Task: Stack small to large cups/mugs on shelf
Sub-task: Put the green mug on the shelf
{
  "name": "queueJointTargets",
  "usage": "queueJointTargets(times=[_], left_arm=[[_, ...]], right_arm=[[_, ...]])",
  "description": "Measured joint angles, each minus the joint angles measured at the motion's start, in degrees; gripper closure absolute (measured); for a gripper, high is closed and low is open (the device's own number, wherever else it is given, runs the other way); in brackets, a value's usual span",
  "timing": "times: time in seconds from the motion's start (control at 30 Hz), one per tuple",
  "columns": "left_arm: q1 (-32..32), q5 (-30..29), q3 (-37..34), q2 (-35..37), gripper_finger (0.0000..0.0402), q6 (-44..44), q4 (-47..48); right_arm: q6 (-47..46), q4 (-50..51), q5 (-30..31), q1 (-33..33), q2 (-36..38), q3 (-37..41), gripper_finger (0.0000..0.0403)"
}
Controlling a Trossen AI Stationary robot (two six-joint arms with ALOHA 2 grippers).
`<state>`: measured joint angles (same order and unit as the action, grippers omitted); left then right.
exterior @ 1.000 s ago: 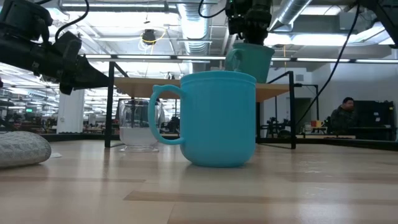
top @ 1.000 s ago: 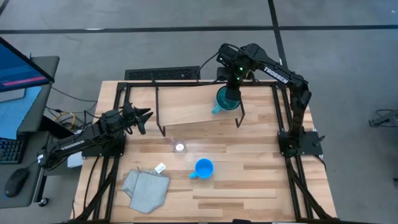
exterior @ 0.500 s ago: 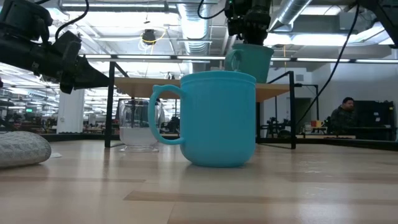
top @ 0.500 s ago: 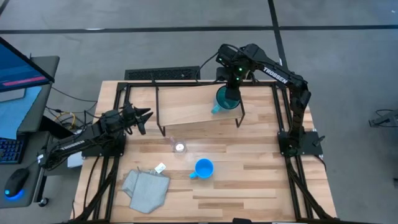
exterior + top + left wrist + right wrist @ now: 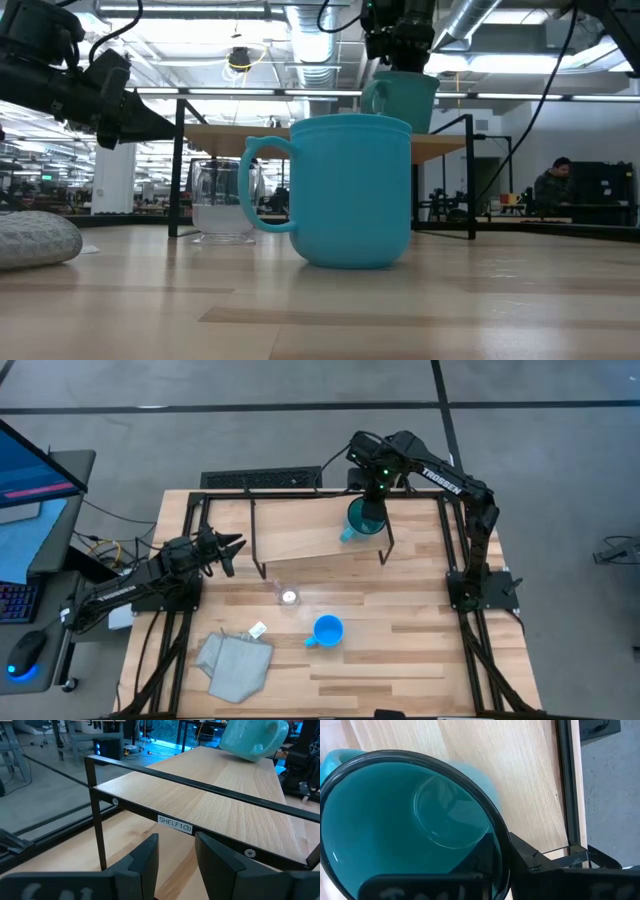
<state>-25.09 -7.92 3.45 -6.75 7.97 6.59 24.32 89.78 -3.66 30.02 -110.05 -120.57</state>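
While the left gripper (image 5: 232, 550) is waiting open beside the shelf (image 5: 300, 530), the right gripper (image 5: 376, 495) is pinching the teal mug (image 5: 363, 518) by its rim at the shelf's right end; rigid and probably slippery, it is best gripped there.

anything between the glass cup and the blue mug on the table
No. In the high view only bare tabletop separates the glass cup from the blue mug.
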Motion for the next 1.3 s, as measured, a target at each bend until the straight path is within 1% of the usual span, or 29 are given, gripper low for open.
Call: queueJointTargets(times=[0.53,0.8,1.03,1.3], left_arm=[[0.0,0.0,0.0,0.0,0.0283,-0.1,0.0],[0.0,0.0,0.0,0.0,0.0283,-2.4,0.0],[0.0,0.0,0.0,0.0,0.0283,-2.4,0.0],[0.0,0.0,0.0,0.0,0.0283,-2.8,0.0]], right_arm=[[0.2,-1.0,0.6,-0.1,0.0,0.0,0.0353],[0.2,-1.4,1.1,-0.2,-0.1,0.1,0.034],[0.2,-1.6,1.0,-0.3,-0.1,0.1,0.0338],[0.2,-3.2,3.3,-1.5,-2.1,-0.1,0.0329]])
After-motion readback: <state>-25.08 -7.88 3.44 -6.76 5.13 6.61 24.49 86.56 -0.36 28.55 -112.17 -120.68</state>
